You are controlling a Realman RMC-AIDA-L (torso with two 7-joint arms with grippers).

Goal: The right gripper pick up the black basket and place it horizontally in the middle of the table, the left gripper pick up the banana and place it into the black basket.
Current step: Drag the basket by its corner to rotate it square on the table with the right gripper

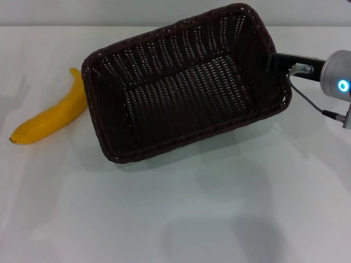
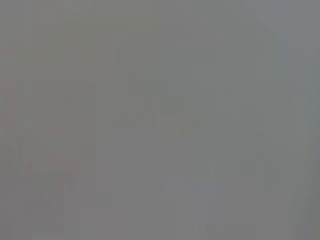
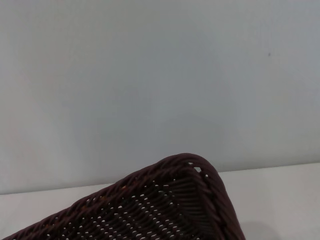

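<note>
From the right wrist camera we see one rounded corner of the black basket (image 3: 165, 205), close to the lens and cut off by the frame at 6 and 7 o'clock. Its braided rim rises from 8 o'clock to a peak just below centre, then drops steeply toward 5 o'clock. Inside the rim we make out the open weave, with small pale gaps between the dark strands. Behind the basket a strip of the white table (image 3: 280, 200) shows at 4 o'clock, and a thinner strip at 8 o'clock. Above that a plain pale wall (image 3: 150, 75) fills the upper part, from 9 through 12 to 3 o'clock. None of the arm's own fingers appear here.
</note>
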